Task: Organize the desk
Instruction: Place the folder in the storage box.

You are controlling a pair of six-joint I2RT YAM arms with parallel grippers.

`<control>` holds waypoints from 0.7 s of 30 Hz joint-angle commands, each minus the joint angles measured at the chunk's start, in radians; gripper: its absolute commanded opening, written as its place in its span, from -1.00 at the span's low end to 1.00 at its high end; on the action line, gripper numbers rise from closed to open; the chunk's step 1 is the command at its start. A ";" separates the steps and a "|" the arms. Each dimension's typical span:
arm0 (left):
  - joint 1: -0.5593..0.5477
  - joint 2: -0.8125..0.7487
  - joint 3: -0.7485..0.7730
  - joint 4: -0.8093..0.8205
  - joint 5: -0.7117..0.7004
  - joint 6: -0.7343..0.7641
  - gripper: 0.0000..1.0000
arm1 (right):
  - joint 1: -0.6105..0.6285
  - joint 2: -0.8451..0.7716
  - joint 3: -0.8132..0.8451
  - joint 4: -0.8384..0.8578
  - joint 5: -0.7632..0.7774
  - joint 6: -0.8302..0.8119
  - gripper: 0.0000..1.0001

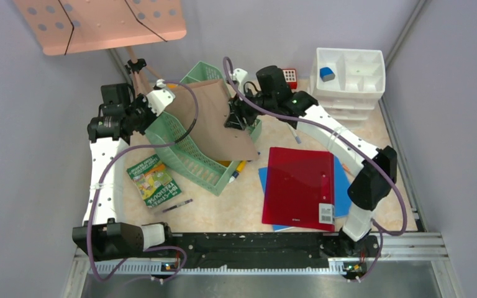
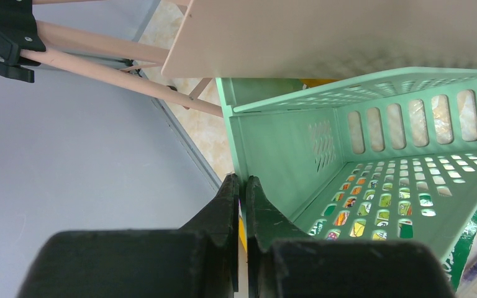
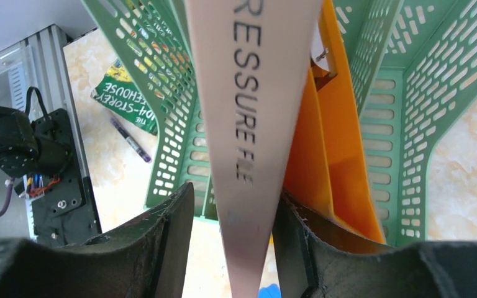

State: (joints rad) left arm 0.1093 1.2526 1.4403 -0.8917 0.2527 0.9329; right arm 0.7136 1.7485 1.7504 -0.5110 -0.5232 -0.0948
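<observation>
— Well, where is the tabletop (image 1: 223, 211) in all this?
— It lies flat in front of the two arm bases, beige and marble-patterned, with grey panels around it. On its right part a red folder (image 1: 298, 183) lies on a blue folder (image 1: 343, 186). On its left part there are a green book (image 1: 154, 180) and, near it, a pen (image 1: 177, 205).
— And the left gripper (image 2: 241, 186)?
— Its jaws are almost fully closed on the corner rim of the green basket (image 1: 192, 158). Through the holes in the basket's side wall the book's cover shows.
— What about the right gripper (image 3: 233, 192)?
— It is about half open, and the brown file (image 1: 214, 118) stands between its two fingers. One finger seems to touch the file, but on the other side a narrow gap shows, so the file is not clamped.
— Where is the file itself?
— It is above the basket, which holds an orange folder (image 3: 323, 124), and one corner reaches past the basket's wall.
— Anything more?
— A white organizer (image 1: 348, 74) stands in the far right corner, with a small blue thing in one compartment.
</observation>
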 commanded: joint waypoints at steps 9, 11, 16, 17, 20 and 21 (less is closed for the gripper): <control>-0.003 0.021 0.002 -0.113 -0.012 0.010 -1.00 | 0.015 0.081 0.074 0.030 0.025 0.053 -0.33; -0.003 0.020 0.002 -0.113 -0.012 0.009 -1.00 | 0.015 0.080 0.075 0.029 0.023 0.053 -0.61; -0.002 0.020 0.007 -0.116 -0.014 0.010 -1.00 | 0.015 0.051 0.055 0.052 0.020 0.057 -1.00; -0.002 0.021 0.006 -0.117 -0.014 0.008 -1.00 | 0.015 0.041 0.045 0.063 0.018 0.058 -1.00; -0.002 0.025 0.006 -0.124 -0.013 -0.008 -1.00 | 0.015 -0.013 -0.011 0.132 0.015 0.044 -1.00; -0.003 0.026 0.007 -0.125 -0.007 -0.015 -1.00 | 0.015 -0.038 -0.046 0.179 0.014 0.038 -1.00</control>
State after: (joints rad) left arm 0.1093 1.2545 1.4429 -0.8936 0.2497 0.9279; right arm 0.7136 1.8313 1.7588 -0.4908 -0.4980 -0.0517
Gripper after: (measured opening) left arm 0.033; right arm 0.261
